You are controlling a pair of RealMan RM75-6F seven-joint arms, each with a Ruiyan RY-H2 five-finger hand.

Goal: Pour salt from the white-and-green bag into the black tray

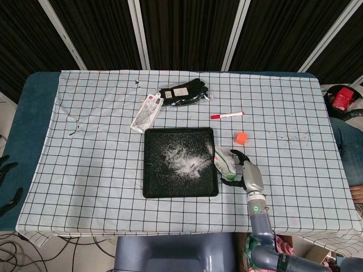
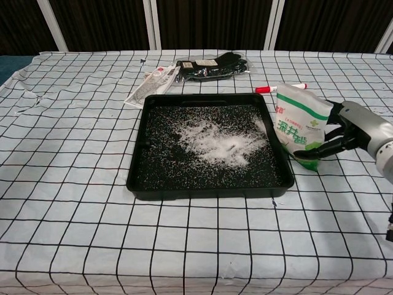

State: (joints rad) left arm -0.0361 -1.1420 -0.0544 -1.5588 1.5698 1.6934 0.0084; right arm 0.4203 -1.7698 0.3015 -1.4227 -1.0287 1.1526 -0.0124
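One salt bag (image 2: pixel 299 130), white with green print and a green bottom corner, stood upright just to the right of the black tray (image 2: pixel 136 167), its lower edge close against the tray's right rim. Salt (image 2: pixel 215 140) already lay scattered across the tray floor, thickest a little right of the tray's centre.

At the bag's right side was the right hand (image 2: pixel 351 130), fingers (image 2: pixel 319 148) spread and curving round the bag's lower right part. Whether they had yet pressed on the film could not be told from either view; nothing showed the bag lifted or squeezed, so the hand read as released, at the point of taking hold. Of the left hand (image 1: pixel 8 184), only dark fingers showed, well to the left of the tray beyond the table edge, apart and holding nothing.

By the look of it, the bag would handle as a soft, glossy plastic pouch: light to middling in weight, its load free to shift, its skin likely slippery and easily crumpled. A hold across the middle of the body, below the open top, would probably serve best, since gripping too low could let the top flop over.
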